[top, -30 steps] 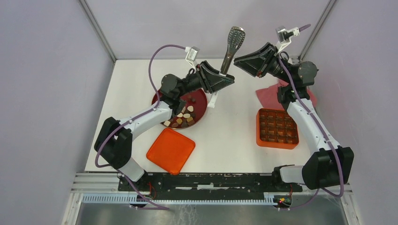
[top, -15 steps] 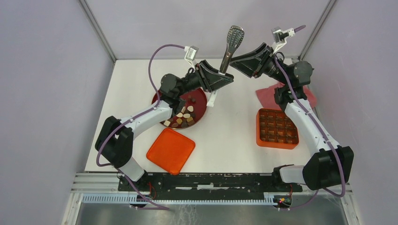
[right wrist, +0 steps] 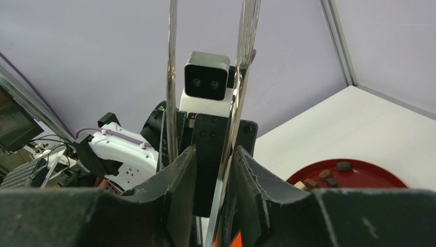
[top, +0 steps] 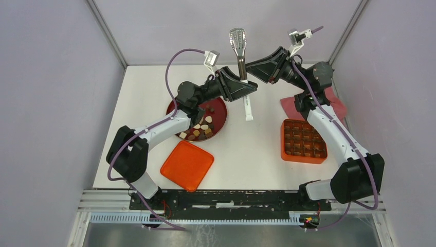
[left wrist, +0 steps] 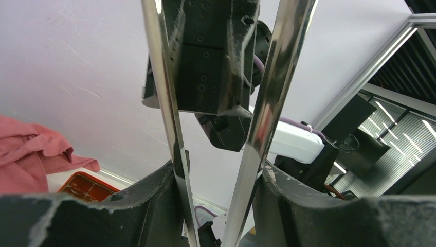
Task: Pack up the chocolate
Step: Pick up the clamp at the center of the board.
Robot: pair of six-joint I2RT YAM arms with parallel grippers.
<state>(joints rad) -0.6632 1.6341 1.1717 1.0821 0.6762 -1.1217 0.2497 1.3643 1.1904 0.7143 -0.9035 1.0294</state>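
Observation:
The chocolate (top: 200,128) lies as several small brown, tan and cream pieces on the dark red plate (top: 222,110), also seen low in the right wrist view as chocolate (right wrist: 329,175). Metal tongs (top: 239,56) stand upright above the table's back middle. My left gripper (top: 248,87) is shut on them: both shiny arms of the tongs (left wrist: 267,103) press against the insides of my left gripper (left wrist: 218,172). My right gripper (top: 250,66) meets the tongs higher up. In its view my right gripper (right wrist: 214,149) has parted jaws, with one arm of the tongs (right wrist: 236,103) in the gap and the other behind the left finger.
An orange box (top: 303,140) with a grid of compartments sits at right. A flat orange lid (top: 187,164) lies near the front left. A pink cloth (top: 290,105) is bunched behind the box. Frame posts rise at the back corners.
The tongs have swung from a rightward tilt to upright, their head moving left. My right gripper has pushed left against them. The left arm has barely moved.

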